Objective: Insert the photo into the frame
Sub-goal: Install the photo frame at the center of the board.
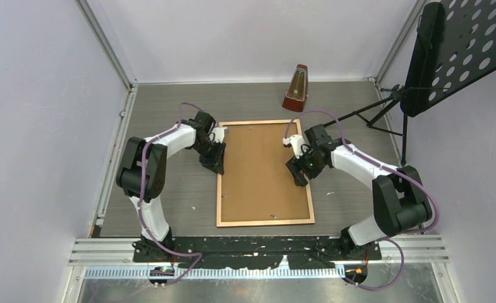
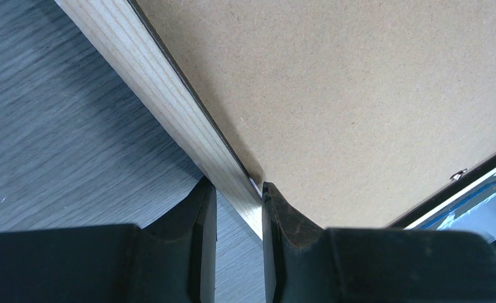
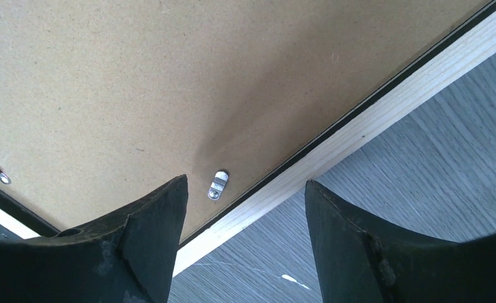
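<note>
Frame (image 1: 264, 222) lies face-down on the table (image 1: 169, 120) with its hardboard backing (image 1: 261, 177) seated. The photo is hidden, presumably underneath. Left gripper (image 2: 239, 189) clamps the left rail. Right gripper (image 3: 245, 189) stands apart over the right rail, by a turn clip (image 3: 218, 185) probably left to fasten.

The frame (image 1: 264, 221) lies flat in the middle of the table (image 1: 169, 113), with the board (image 1: 261, 170) inside it. Behind the frame, near the table's far edge, is the metronome (image 1: 296, 89), and the stand (image 1: 460, 50) is at the far right corner. The left gripper (image 2: 239, 189) sits on the frame's left edge with one finger on each side of it, and the right gripper (image 3: 245, 189) is over the frame's right edge, near a clip (image 3: 218, 185) on the board.
</note>
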Available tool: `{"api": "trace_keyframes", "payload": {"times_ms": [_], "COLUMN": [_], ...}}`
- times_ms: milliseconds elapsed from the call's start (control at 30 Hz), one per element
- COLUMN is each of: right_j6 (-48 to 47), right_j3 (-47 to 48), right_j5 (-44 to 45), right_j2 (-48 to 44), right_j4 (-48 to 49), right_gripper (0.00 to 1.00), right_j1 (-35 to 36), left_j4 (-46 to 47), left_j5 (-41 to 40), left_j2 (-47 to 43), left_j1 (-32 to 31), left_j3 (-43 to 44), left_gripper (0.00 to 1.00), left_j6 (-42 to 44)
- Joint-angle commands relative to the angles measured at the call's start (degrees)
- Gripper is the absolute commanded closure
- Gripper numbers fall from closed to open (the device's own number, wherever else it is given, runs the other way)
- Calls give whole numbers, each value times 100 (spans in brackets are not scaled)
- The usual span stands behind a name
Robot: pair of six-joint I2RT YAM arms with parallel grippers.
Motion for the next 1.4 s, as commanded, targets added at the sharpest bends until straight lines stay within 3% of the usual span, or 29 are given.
{"api": "trace_keyframes", "payload": {"times_ms": [0, 867, 1067, 1367], "right_j6": [-128, -121, -105, -214], "right_j3": [-5, 5, 19, -1], "right_j5": [153, 380, 526, 584], "right_j2": [76, 566, 533, 413], "right_j4": [-32, 53, 95, 28], "right_gripper": [27, 33, 46, 55], "right_j1": [136, 244, 243, 219], "left_j4": [78, 89, 79, 83], "left_j5": [297, 329, 360, 367], "left_j2": [106, 102, 120, 99], "left_j1": [-10, 48, 60, 69], "left_j3": [-28, -28, -28, -37], "left_gripper": [100, 100, 100, 100], "left_j6": [225, 219, 219, 214]}}
